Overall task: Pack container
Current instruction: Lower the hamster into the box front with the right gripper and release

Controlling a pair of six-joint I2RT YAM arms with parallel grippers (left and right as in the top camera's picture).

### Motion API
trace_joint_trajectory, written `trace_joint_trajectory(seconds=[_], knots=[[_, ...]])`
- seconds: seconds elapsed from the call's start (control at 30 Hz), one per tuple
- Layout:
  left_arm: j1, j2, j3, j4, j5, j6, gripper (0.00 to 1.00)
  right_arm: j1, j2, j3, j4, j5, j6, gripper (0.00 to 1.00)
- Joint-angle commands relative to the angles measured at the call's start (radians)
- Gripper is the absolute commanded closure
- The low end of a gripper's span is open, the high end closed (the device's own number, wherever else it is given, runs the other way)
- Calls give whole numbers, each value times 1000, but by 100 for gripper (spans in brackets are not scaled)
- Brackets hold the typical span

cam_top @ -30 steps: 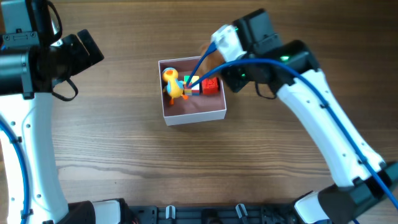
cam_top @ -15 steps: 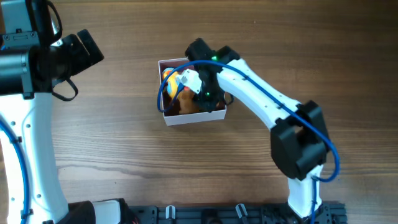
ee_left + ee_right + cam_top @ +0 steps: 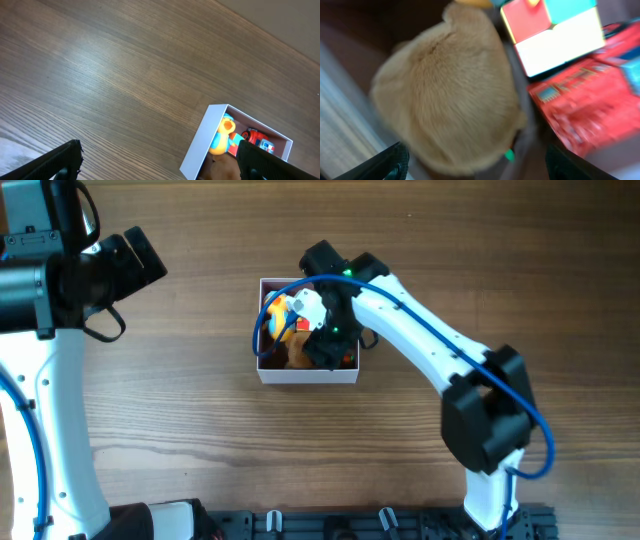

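Note:
The container, a white-walled square box, sits mid-table. Inside lie a yellow duck, a tan plush toy, a red, teal and white cube and a red toy vehicle. My right gripper hovers low inside the box, directly over the plush, jaws wide apart and holding nothing. My left gripper stands open above bare table to the left of the box, whose white wall and duck show in its view.
Wood-grain table all round the box. The left arm stands at the far left edge. The right arm reaches in diagonally from the lower right, covering the box's right half.
The right arm swung over the box and its jaws opened; the tan plush now lies in the box. The box shifted slightly. The left arm stayed put.

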Motion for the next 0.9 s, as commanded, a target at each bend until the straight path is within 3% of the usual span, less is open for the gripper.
trace_joint_trajectory(seconds=[0.0, 0.1, 0.17, 0.2, 0.23, 0.67, 0.87], knots=[[4, 8, -3, 3, -10, 13, 0, 3, -150, 14, -8, -8, 12, 15], [4, 8, -3, 3, -10, 13, 0, 3, -219, 14, -8, -9, 18, 23], [4, 8, -3, 3, -10, 13, 0, 3, -228, 14, -6, -24, 80, 58], [4, 8, -3, 3, -9, 13, 0, 3, -222, 9, -5, -39, 115, 83], [4, 8, -3, 3, -10, 14, 0, 3, -216, -5, 8, -40, 147, 96], [4, 8, -3, -1, -10, 13, 0, 45, -75, -240, 219, -103, 207, 96], [4, 8, -3, -5, -10, 13, 0, 45, -90, -195, 242, -56, 278, 96]])
